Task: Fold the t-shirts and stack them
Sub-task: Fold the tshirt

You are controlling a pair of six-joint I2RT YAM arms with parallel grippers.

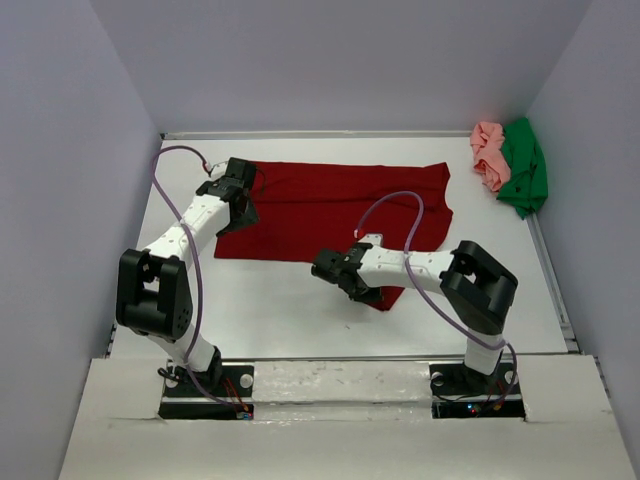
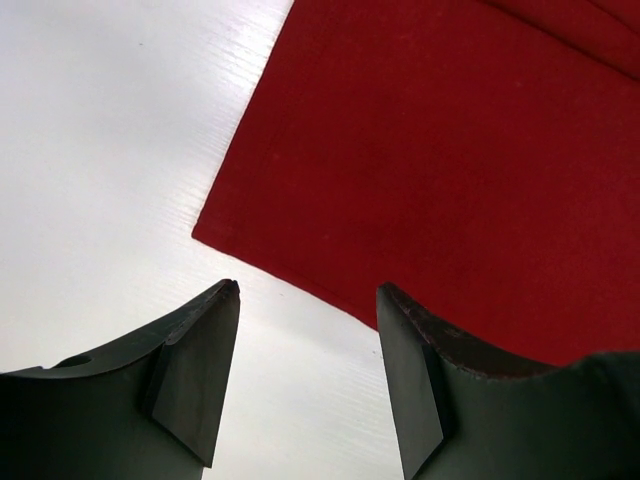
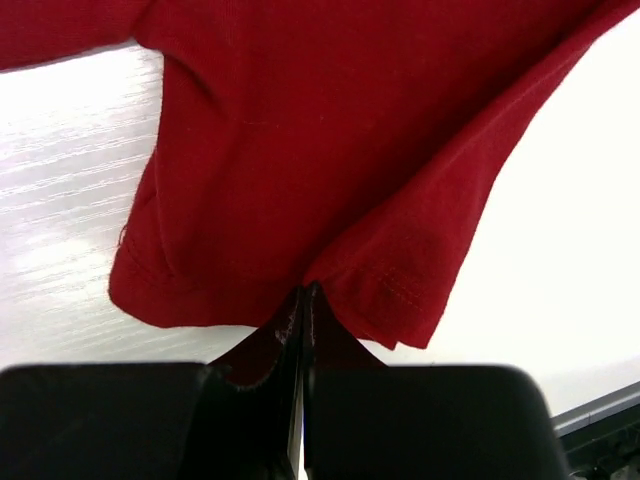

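- The dark red t-shirt (image 1: pixel 330 205) lies spread mostly flat across the far middle of the white table (image 1: pixel 290 310), its long side running left to right.
- I judge it light, soft and limp. It will sag and drag rather than keep a shape, and thin cloth can slip from a shallow pinch, so corners and stitched hems look like the best places to hold.
- The right gripper (image 3: pixel 303 300) has its jaws closed tight on a stitched edge at the shirt's near right, which looks like a sleeve. The cloth fans out from the pinch.
- The left gripper (image 2: pixel 308 300) stands fairly wide and holds nothing. It hovers over the shirt's near left corner.
- The pale pink t-shirt (image 1: pixel 489 155) and the bright green t-shirt (image 1: pixel 526 180) lie crumpled and touching in the far right corner, well apart from the red one.
- The table is smooth and faintly glossy, so I expect cloth to slide on it easily.
- Plain pale walls (image 1: pixel 350 60) close in the left, back and right. The crumpled pair sits near the right wall, so reaching there looks tight.
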